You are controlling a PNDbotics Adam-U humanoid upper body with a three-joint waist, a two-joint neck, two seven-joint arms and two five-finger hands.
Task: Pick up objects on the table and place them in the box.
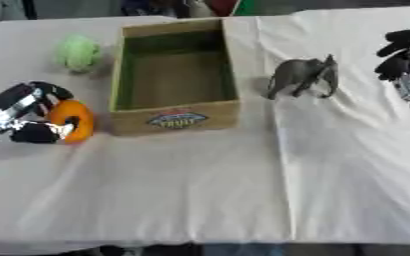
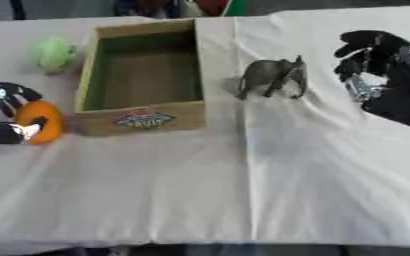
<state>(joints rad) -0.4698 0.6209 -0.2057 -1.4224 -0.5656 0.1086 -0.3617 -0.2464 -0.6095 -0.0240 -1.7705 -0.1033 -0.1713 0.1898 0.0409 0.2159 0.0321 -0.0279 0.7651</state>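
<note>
My left robot hand (image 1: 35, 131) curls around the orange ball (image 1: 74, 120) on the counter (image 1: 200, 190), just left of the empty box (image 1: 175, 119); lifting carelessly could clip its wall; right robot hand (image 2: 379, 60) idles, relaxed

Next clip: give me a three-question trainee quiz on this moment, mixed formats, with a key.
1. True or false: the box already holds an object.
2. Which hand is curled round the orange object? A) left hand B) right hand
3. Fill in: the grey elephant stands on the box's ____ side.

Key: 1 false, it looks empty. 2 A; the right hand hovers beyond the elephant, holding nothing. 3 right. The green object lies on the box's left.
</note>
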